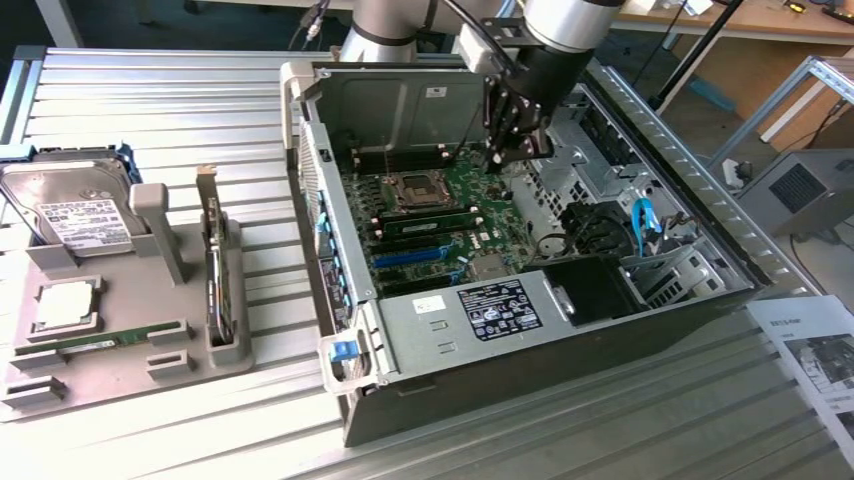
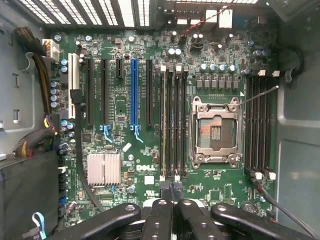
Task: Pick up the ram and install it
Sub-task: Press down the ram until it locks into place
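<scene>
Two black fingers of the claw are pressed tight together, so the claw is closed. We see nothing held between them.

In the exterior view the claw hangs in the upper middle of the frame. It is inside the open computer case, well above the green board. It does not touch the board.

Near the claw sits the square metal socket. Beside the socket run long black slots. One ram stands in a slot there, and in the exterior view we see it in the middle of the frame, below the socket. A blue slot and a silver block with ribs lie farther off on the board.

The other ram is well apart from the claw. It lies flat on the grey tray at the lower part of the exterior view's left. On the same tray we see a hard drive at the upper end, a small square chip between them, and a bigger card standing on its edge. Some white papers lie at the exterior view's right.
</scene>
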Robot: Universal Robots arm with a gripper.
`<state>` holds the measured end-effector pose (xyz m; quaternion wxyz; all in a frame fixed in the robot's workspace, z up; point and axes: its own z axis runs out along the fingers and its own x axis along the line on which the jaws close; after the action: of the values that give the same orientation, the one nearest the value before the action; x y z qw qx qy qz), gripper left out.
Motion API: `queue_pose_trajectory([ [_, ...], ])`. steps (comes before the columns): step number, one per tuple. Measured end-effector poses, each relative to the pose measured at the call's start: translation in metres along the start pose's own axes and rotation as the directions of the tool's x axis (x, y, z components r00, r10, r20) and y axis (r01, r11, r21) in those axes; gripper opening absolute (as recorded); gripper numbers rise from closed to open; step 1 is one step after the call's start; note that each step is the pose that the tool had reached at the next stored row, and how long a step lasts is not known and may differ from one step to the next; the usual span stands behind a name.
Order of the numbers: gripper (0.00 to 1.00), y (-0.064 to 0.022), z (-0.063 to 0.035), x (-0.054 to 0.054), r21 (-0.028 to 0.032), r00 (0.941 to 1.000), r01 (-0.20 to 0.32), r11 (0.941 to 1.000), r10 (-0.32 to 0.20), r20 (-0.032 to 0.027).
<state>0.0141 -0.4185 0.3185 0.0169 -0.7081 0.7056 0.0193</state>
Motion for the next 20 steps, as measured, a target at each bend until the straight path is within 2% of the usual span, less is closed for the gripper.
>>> queue_pose_trajectory([
  [20,0.11,-0.0005,0.032,0.002,0.0,1.0,0.0,1.0,0.0,0.0],
])
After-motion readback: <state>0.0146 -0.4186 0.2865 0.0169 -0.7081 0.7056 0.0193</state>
